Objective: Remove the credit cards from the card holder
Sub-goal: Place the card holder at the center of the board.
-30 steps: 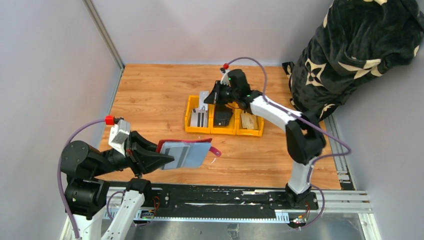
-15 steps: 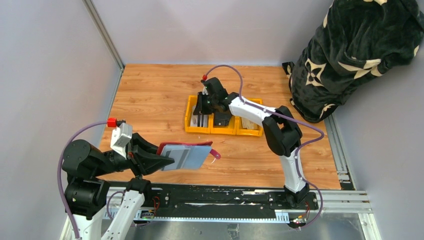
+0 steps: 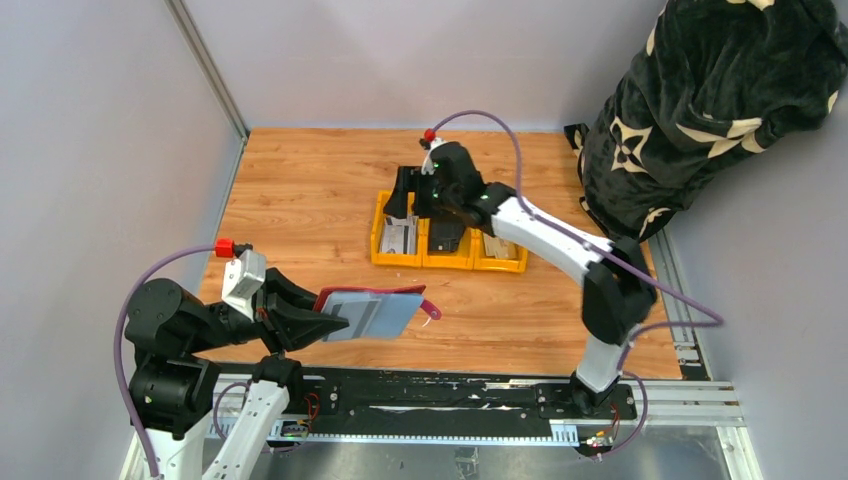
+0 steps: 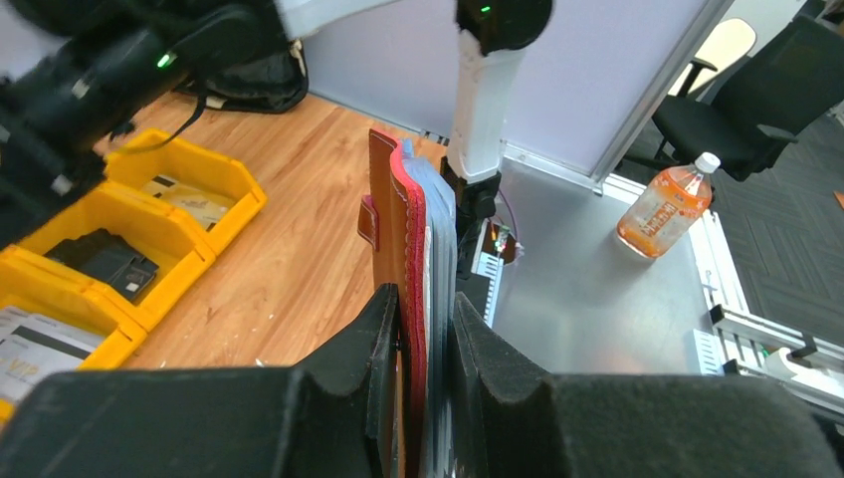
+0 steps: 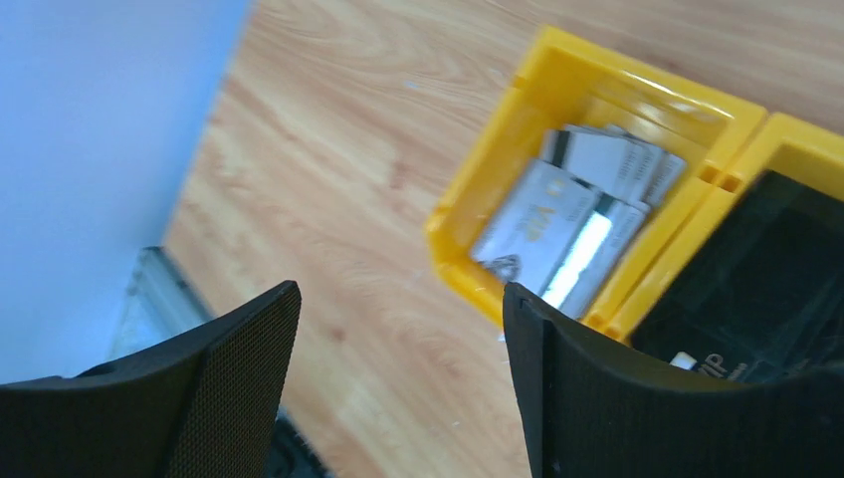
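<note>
My left gripper (image 3: 325,318) is shut on the card holder (image 3: 372,311), a dark red wallet with pale blue-grey sleeves, held above the table's near left. In the left wrist view the card holder (image 4: 406,199) stands edge-on between the fingers of the left gripper (image 4: 423,311). My right gripper (image 3: 408,200) hangs open over the left compartment of the yellow bin (image 3: 378,245), nothing between its fingers. White and grey credit cards (image 5: 562,224) lie in that compartment, below the right gripper (image 5: 398,299). Whether cards sit in the sleeves I cannot tell.
The bin's middle compartment holds a black folded item (image 3: 445,235) and the right one tan cards (image 3: 497,245). A dark patterned blanket bundle (image 3: 710,100) stands at the back right. Grey walls close the left and back. An orange bottle (image 4: 662,204) stands off the table.
My right gripper went from shut to open over the bin's left compartment, dipping low into it and then rising. The left arm and the card holder stayed put.
</note>
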You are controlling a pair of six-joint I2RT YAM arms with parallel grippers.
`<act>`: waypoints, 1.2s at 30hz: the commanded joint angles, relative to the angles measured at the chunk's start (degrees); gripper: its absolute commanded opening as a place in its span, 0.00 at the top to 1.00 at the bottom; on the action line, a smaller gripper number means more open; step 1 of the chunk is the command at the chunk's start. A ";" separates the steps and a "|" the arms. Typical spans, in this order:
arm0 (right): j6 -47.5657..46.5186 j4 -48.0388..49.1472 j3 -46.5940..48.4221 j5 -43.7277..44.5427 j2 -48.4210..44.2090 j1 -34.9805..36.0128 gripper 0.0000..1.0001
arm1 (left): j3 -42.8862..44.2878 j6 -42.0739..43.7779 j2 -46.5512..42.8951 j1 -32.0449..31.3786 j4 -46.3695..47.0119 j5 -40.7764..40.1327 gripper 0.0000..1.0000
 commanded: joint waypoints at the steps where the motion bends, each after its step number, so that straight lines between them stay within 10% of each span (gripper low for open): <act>1: -0.23 7.35 -6.45 -8.51 -12.53 0.95 0.21 | -0.72 3.65 -0.02 -0.27 -1.23 0.71 1.00; 11: 3.13 16.13 -34.12 -11.18 -39.28 1.27 0.17 | -9.83 13.87 10.04 -1.87 -5.41 -2.77 1.00; 16: 4.36 15.41 -44.30 -4.25 -47.81 1.20 0.16 | -8.98 19.92 24.41 -17.23 -12.64 -18.86 0.81; 24: 3.53 4.22 -44.64 8.04 -57.54 -0.18 0.14 | 0.55 31.95 48.84 -30.65 -16.12 -39.73 0.80; 36: 4.68 0.36 -46.76 11.16 -63.21 -5.69 0.10 | -9.23 50.12 56.99 -32.97 2.25 -71.37 0.74</act>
